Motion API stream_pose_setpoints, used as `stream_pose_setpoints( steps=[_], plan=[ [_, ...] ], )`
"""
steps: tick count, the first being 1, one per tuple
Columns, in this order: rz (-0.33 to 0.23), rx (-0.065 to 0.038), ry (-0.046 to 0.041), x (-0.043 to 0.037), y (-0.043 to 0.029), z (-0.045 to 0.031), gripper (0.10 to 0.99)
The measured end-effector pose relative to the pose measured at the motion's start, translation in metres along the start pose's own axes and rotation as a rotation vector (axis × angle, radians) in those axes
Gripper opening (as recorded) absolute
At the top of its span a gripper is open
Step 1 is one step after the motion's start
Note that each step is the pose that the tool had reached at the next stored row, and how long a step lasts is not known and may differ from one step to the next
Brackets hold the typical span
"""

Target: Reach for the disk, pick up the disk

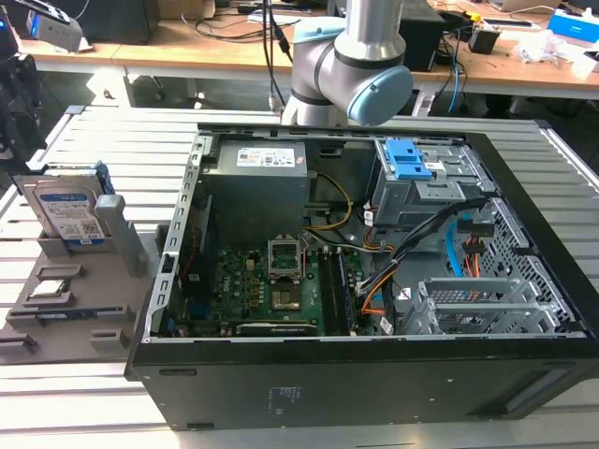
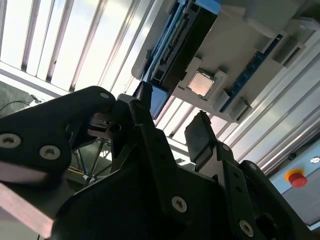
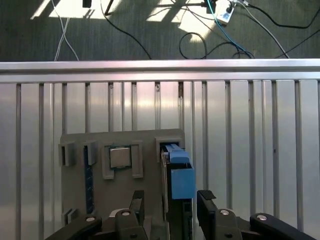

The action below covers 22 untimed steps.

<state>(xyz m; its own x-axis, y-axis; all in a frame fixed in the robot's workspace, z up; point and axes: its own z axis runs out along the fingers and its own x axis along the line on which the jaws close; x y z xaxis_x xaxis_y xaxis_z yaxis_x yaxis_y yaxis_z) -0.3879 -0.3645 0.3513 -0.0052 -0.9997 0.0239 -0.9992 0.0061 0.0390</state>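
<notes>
On the slatted metal desk (image 1: 112, 140), near its edge at the exterior view's left, a grey holder (image 1: 94, 292) carries the disk (image 1: 67, 213). The disk stands on edge in a slot at the holder's far end, label side facing the camera, with a blue frame along its edges. A CPU chip (image 1: 51, 290) lies flat in a recess on the same holder, well apart from the disk. An open computer case (image 1: 374, 393) sits just beside the holder and takes up the middle of the desk. The robot arm (image 1: 351, 56) rises behind the case at the desk's far edge.

In the first wrist view the gripper (image 3: 171, 201) looks down on the holder (image 3: 150, 140). The disk (image 3: 177, 175) shows edge-on, blue frame up, with the chip (image 3: 120, 157) beside it. The fingers (image 3: 206, 200) are spread wide, one on each side of the disk's line. They hold nothing and touch nothing.

The second wrist view shows the same: gripper (image 2: 172, 125) spread wide, fingers (image 2: 199, 137) empty. The disk (image 2: 185, 45) is a dark slab in the holder (image 2: 240, 55), its end partly behind one fingertip, and the chip (image 2: 201, 83) is next to it. A red button (image 2: 296, 177) shows past the desk edge. Cables (image 3: 200, 30) lie on the floor beyond the desk.
</notes>
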Motion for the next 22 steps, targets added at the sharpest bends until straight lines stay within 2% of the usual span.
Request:
stream_pose_setpoints(
  steps=[2, 12, 19, 22],
  plan=[
    [-0.001, 0.0, 0.0001, -0.0001, -0.0001, 0.0034, 0.541],
    [-0.001, 0.0, 0.0001, -0.0002, -0.0003, 0.008, 0.541],
    [-0.003, 0.0, 0.0002, -0.0004, -0.0005, 0.0141, 0.541],
    [-0.024, 0.0, 0.001, -0.0051, -0.0004, 0.0165, 0.541]
  ],
)
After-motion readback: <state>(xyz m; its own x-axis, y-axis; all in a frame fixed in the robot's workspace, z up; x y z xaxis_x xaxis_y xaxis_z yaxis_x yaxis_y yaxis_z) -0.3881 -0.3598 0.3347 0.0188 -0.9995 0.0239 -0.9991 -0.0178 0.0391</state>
